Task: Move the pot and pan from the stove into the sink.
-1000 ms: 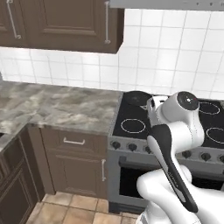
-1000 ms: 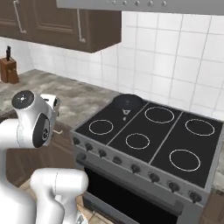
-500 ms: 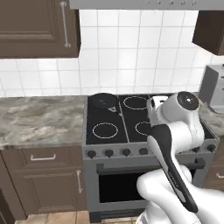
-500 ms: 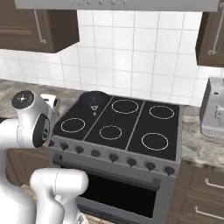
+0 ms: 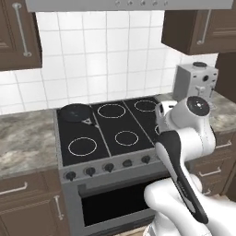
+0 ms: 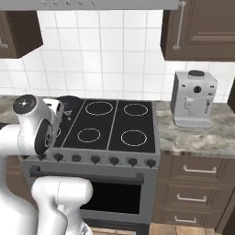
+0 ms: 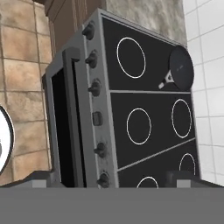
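The gripper (image 7: pixel 109 178) hangs with its jaws spread wide and nothing between them, its two dark finger tips (image 7: pixel 43 177) rising at the bottom of the hand view, well above and in front of the stove (image 7: pixel 131 100). On the stove's black glass top the hand view shows five white burner rings, and a row of black knobs (image 7: pixel 94 87) runs along the steel front edge above the dark oven door (image 7: pixel 61 131). One pan (image 5: pixel 74 112) sits on the rear left burner in the left base view, its short handle pointing toward the middle of the cooktop; the same single pan (image 7: pixel 181 65) lies at the tiled-wall side in the hand view. One white coffee machine (image 6: pixel 193 97) stands on the grey marbled counter (image 6: pixel 202 137) just right of the stove. Dark wood cabinets (image 6: pixel 197 30) hang above, and three drawers with metal pulls (image 6: pixel 197 183) are stacked below that counter.
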Motion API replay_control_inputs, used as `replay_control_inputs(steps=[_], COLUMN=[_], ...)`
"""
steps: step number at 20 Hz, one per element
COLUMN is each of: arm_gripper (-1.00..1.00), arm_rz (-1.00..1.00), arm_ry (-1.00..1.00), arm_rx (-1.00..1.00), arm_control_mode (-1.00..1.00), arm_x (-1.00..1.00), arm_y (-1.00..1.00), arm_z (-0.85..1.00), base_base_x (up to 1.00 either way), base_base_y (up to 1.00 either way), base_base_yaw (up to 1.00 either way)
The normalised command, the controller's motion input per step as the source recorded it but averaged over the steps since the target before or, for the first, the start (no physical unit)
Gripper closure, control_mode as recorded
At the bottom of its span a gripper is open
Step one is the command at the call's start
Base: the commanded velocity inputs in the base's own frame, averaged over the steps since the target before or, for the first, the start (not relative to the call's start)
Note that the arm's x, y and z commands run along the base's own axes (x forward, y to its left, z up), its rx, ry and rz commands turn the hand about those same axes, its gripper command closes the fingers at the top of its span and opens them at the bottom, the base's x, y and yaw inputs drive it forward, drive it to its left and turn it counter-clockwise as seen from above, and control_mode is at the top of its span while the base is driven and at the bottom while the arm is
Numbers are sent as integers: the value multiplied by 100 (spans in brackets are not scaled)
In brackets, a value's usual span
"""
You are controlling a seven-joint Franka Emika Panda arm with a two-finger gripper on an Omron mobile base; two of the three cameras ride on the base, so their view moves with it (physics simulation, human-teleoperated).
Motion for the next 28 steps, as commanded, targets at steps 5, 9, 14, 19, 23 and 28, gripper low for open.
replay_control_inputs(steps=[5,9,14,19,23,28], arm_gripper=[-100,-100,-100,-100,-100,-100], arm_rz=[0,0,0,0,0,0], arm_ry=[0,0,0,0,0,0], arm_rx=[0,0,0,0,0,0], arm_control_mode=[100,100,100,100,100,100], arm_x=[0,0,0,0,0,0], arm_y=[0,0,0,0,0,0], arm_z=[0,0,0,0,0,0], base_base_x=[-1,0,0,0,4,58], base_base_y=[-6,54,90,63,0,18], base_base_yaw=[-11,0,0,0,0,-4])
